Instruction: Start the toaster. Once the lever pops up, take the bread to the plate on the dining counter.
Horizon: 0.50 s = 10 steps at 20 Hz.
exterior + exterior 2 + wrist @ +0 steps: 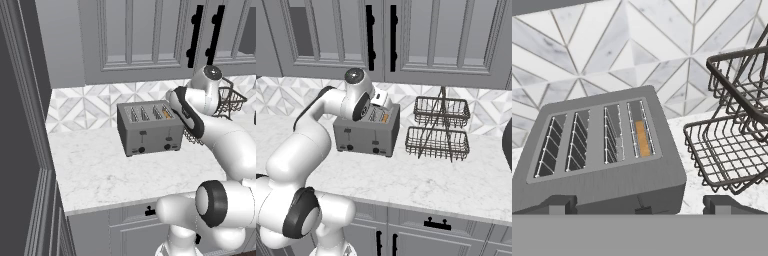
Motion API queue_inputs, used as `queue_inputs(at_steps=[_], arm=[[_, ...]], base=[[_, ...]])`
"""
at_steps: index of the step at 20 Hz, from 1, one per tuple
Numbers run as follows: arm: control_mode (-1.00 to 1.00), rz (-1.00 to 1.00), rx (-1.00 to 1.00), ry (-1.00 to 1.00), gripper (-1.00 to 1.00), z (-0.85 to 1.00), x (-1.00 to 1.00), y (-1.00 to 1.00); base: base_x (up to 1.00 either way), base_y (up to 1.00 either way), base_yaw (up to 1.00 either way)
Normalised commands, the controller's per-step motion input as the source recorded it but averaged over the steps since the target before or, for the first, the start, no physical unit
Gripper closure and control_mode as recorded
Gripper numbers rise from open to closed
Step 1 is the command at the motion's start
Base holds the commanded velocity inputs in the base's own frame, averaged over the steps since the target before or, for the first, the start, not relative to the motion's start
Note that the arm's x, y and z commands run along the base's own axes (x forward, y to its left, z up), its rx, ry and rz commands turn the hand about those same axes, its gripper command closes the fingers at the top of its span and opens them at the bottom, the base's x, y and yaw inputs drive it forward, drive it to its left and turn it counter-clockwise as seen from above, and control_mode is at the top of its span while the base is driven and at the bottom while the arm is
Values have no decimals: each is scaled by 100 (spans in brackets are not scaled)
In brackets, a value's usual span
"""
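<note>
Toaster (602,175), boxy brushed grey metal

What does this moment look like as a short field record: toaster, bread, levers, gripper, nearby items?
toaster: on marble worktop, four slots up
bread: sunk in the rightmost slot
lever: right tab, level with its left twin; pressed or not, unclear
gripper: above toaster's front edge, fingertips apart, holding nothing
wire rack: two tiers, right of toaster

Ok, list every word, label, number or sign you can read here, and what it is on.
None can be read. The toaster has a plain grey front with black knobs and levers and no legible markings. The cabinet doors, tile backsplash and wire rack carry no text.
</note>
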Motion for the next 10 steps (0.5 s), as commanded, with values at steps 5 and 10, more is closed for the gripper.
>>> queue_inputs(at_steps=[5,10], arm=[[-100,0,0,0,-100,0,0,0],[-100,0,0,0,-100,0,0,0]], base=[[0,0,0],[0,0,0]])
